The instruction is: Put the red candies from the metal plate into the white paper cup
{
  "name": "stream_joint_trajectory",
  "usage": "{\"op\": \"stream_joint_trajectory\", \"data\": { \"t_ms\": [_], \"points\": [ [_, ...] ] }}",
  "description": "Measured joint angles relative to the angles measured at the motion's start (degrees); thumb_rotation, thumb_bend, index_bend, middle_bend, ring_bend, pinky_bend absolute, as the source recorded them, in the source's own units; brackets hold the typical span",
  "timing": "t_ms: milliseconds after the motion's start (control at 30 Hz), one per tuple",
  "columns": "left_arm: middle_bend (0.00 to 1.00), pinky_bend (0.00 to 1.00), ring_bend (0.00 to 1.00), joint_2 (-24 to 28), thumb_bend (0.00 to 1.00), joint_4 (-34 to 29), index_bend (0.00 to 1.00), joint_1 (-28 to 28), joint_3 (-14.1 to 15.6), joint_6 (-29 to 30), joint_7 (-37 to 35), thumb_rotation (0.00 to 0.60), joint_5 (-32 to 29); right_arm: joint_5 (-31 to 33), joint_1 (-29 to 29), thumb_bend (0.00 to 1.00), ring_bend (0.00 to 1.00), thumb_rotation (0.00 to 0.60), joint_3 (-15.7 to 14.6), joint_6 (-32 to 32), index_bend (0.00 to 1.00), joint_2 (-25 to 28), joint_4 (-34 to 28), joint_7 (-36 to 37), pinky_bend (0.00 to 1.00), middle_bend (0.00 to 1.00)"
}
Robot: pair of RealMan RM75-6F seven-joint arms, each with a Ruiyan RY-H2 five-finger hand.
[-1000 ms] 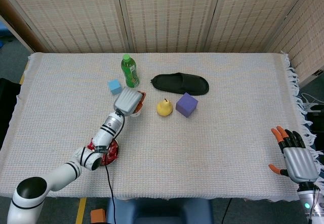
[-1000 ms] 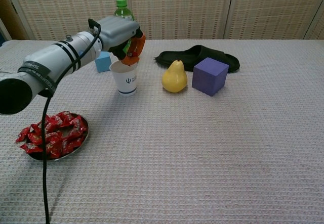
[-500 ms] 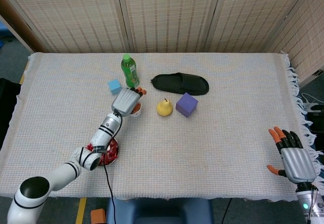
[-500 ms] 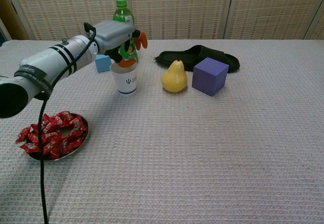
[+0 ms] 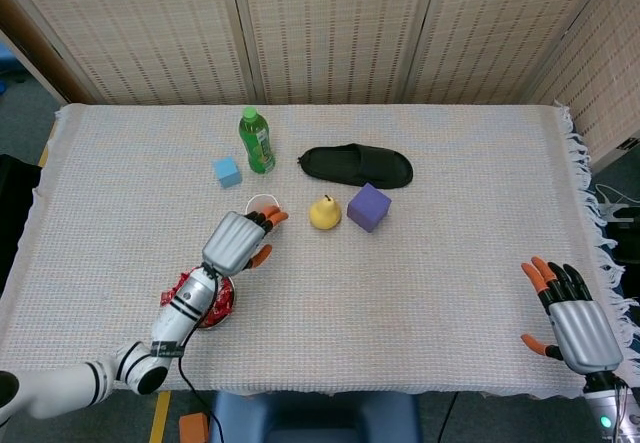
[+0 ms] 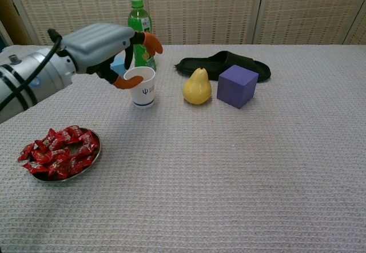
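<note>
The left robot hand (image 6: 106,44) hovered just beside the white paper cup (image 6: 142,86), fingers spread and holding nothing. The red candies (image 6: 57,153) lay heaped on the metal plate (image 6: 94,152), nearer the camera than the cup. The right robot hand (image 5: 578,325) hung well apart from the cup, fingers spread, empty.

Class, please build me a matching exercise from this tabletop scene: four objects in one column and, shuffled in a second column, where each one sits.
Objects
1. red candies
2. green bottle
3. yellow pear
4. black slipper

Places
A. behind the purple cube
B. between the white paper cup and the purple cube
C. on the metal plate
D. behind the white paper cup, next to the blue cube

Pairs: 1-C, 2-D, 3-B, 4-A
</note>
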Motion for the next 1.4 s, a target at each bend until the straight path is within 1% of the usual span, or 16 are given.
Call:
{"op": "stream_joint_trajectory", "data": {
  "t_ms": [67,100,200,233,300,400,567,700,800,900,1067,1233,1300,1400],
  "points": [
    [0.23,0.98,0.68,2.2,0.38,-5.0,0.19,3.9,3.7,3.3,2.1,0.6,1.1,-1.2,-0.2,0.05,0.0,0.6,-0.5,0.5,0.0,0.1,0.0,0.3,0.0,0.0],
    [0.23,0.98,0.69,3.4,0.38,-7.4,0.18,6.5,6.3,5.7,3.4,0.6,2.2,-1.7,-0.3,0.05,0.0,0.6,-0.7,0.7,0.0,0.1,0.0,0.4,0.0,0.0],
    [0.21,0.98,0.69,5.5,0.37,-9.9,0.16,12.8,12.5,11.8,5.8,0.6,5.8,-3.3,-0.4,0.05,0.0,0.6,-1.4,1.0,0.0,0.2,0.1,0.6,0.0,0.0],
    [0.2,0.98,0.69,5.9,0.37,-10.1,0.15,14.6,14.1,13.3,6.4,0.6,6.7,-3.8,-0.4,0.05,0.0,0.6,-1.7,1.1,0.0,0.2,0.1,0.6,0.0,0.0],
    [0.19,0.98,0.69,6.9,0.37,-10.5,0.13,18.0,17.0,15.4,7.7,0.6,8.0,-4.6,-0.5,0.05,0.0,0.6,-2.1,1.2,0.0,0.3,0.1,0.6,0.0,0.0],
    [0.17,1.0,0.69,7.3,0.37,-10.3,0.09,20.8,18.6,16.2,9.9,0.6,8.6,-5.8,-0.6,0.05,0.0,0.6,-2.6,1.6,0.0,0.3,0.2,0.7,0.0,0.0],
    [0.15,1.0,0.7,5.9,0.37,-8.3,0.08,22.2,18.4,15.1,11.4,0.6,8.1,-7.7,-1.1,0.05,0.0,0.6,-3.3,2.8,0.0,0.4,0.4,0.8,0.0,0.0],
    [0.14,1.0,0.7,4.0,0.37,-6.2,0.08,22.7,17.2,14.1,13.1,0.6,7.7,-8.5,-1.5,0.05,0.0,0.6,-3.8,3.7,0.0,0.6,0.4,1.6,0.0,0.0],
    [0.15,1.0,0.7,2.9,0.37,-5.2,0.12,23.0,16.2,13.4,14.1,0.6,7.2,-9.0,-1.9,0.05,0.0,0.6,-3.9,4.7,0.0,1.0,0.6,2.5,0.0,0.0],
    [0.19,1.0,0.7,1.8,0.37,-3.8,0.17,23.0,15.4,12.2,14.9,0.6,6.5,-9.4,-2.4,0.05,0.0,0.6,-4.0,5.9,0.0,1.3,1.0,3.5,0.0,0.0],
    [0.28,1.0,0.7,-0.6,0.37,-0.8,0.22,22.9,14.6,9.6,14.9,0.6,5.6,-9.7,-2.7,0.05,0.0,0.6,-4.0,6.2,0.0,1.4,1.3,3.9,0.0,0.0],
    [0.31,1.0,0.7,-2.0,0.36,0.6,0.27,22.4,13.4,8.5,15.6,0.6,5.6,-9.6,-2.6,0.05,0.0,0.6,-4.0,5.8,0.0,1.3,1.3,3.8,0.0,0.0],
    [0.33,1.0,0.7,-2.3,0.36,1.1,0.3,22.3,13.0,8.3,16.1,0.6,5.8,-9.6,-2.5,0.05,0.0,0.6,-3.9,5.7,0.0,1.3,1.2,3.6,0.0,0.0],
    [0.37,1.0,0.71,-2.7,0.36,1.9,0.38,22.1,12.5,8.1,16.3,0.6,5.9,-9.6,-2.6,0.05,0.0,0.6,-3.9,5.8,0.0,1.4,1.2,3.7,0.0,0.0]
  ]
}}
